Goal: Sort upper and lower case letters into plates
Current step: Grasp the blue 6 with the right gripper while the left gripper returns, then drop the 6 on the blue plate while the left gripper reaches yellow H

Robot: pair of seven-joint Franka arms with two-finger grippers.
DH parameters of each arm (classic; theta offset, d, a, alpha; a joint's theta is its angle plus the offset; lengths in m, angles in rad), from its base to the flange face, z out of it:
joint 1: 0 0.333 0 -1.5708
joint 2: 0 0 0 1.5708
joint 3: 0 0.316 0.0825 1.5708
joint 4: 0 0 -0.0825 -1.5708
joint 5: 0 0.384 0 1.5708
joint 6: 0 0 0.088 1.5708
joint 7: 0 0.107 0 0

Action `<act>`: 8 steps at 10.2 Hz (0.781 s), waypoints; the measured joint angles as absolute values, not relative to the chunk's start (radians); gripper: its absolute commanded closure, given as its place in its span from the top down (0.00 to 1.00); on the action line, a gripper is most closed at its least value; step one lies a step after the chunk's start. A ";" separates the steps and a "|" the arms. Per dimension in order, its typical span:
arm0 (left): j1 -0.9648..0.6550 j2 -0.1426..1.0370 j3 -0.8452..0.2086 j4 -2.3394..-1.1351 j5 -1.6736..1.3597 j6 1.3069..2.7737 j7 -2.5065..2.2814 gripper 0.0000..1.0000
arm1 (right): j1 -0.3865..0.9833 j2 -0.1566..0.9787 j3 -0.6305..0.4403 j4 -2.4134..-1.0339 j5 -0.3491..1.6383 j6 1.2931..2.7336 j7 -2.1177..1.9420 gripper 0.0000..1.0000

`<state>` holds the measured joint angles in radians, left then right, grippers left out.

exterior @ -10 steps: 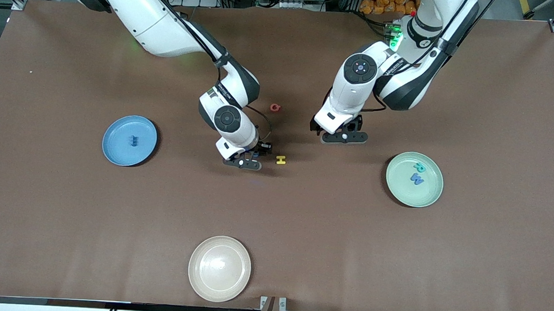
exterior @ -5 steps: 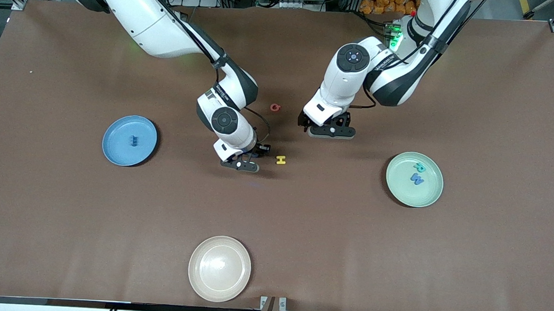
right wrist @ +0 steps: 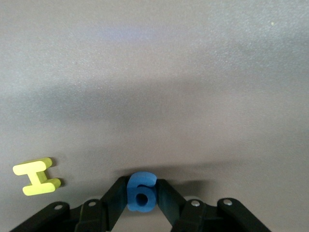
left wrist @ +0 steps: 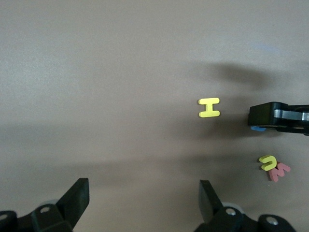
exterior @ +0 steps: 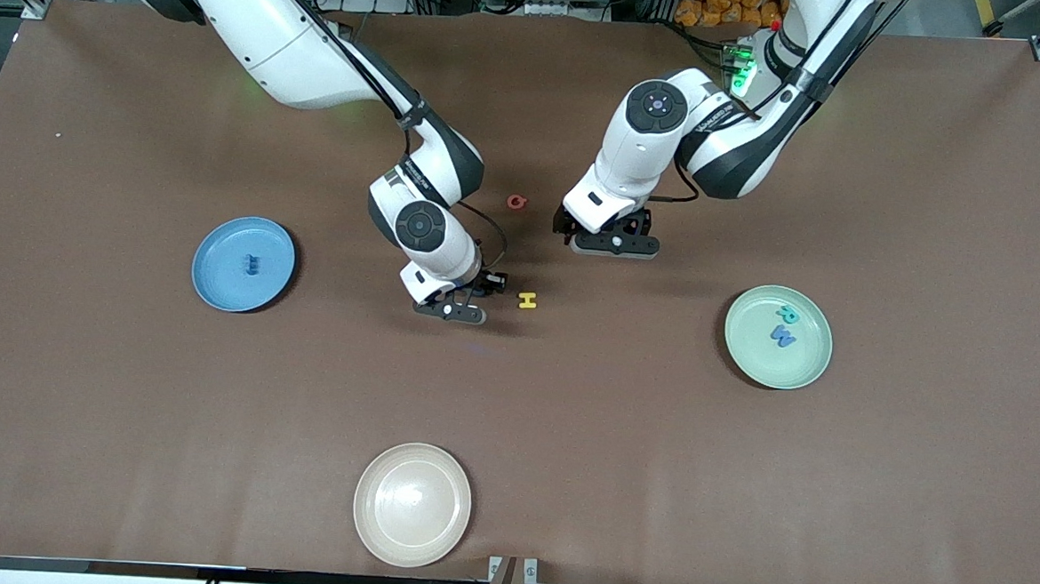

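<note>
Blue foam, the small lower-case g (right wrist: 141, 192), sits pinched between the fingers of the right claw (exterior: 453, 311), low over the middle of the worktop (exterior: 566, 437) and just beside the yellow H (exterior: 527, 300). The grip looks narrow and catches only the letter's flanks, so a quick swing toward the sky blue plate (exterior: 217, 289), which lies toward the right arm's end of the worktop and already holds a dark blue letter (exterior: 252, 265), could let the piece twist or slip out short of the rim. Whether the g is off the surface yet I cannot tell; if it is not, dragging it could knock the H aside.

Its partner, the left claw (exterior: 616, 244), hangs with its fingers spread wide and empty over bare worktop near the red Q (exterior: 515, 202). The two arms are close together in the middle, and a move by either across the other's path risks a bump. From the left wrist, a yellow u (left wrist: 267, 162) lies partly on top of a red w (left wrist: 279, 170); a pinch there may catch both or flick one away.

Over toward the left arm's end, the mint green plate (exterior: 752, 362) holds the teal R (exterior: 788, 314) and blue W (exterior: 784, 337). The cream-white plate (exterior: 383, 534), near the worktop's front edge, is a wrong target if a letter is dropped there.
</note>
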<state>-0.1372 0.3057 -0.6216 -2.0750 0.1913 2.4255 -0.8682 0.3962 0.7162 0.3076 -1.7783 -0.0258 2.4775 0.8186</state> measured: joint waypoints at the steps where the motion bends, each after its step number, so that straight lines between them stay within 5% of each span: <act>1: -0.137 0.306 -0.622 -2.075 0.191 2.426 -0.868 1.00 | 0.396 0.715 0.308 -1.778 -0.026 2.478 0.819 0.18; 3: -0.137 0.306 -0.622 -2.075 0.191 2.426 -0.868 1.00 | 0.394 0.711 0.308 -1.779 -0.026 2.477 0.819 0.02; 8: -0.137 0.305 -0.624 -2.072 0.191 2.433 -0.871 1.00 | 0.374 0.708 0.306 -1.771 -0.026 2.478 0.817 0.00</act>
<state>-0.1371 0.3054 -0.6241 -2.0719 0.1913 2.4325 -0.8714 0.3743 0.7080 0.3058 -1.7714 -0.0263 2.4777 0.8165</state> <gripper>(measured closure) 0.000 0.696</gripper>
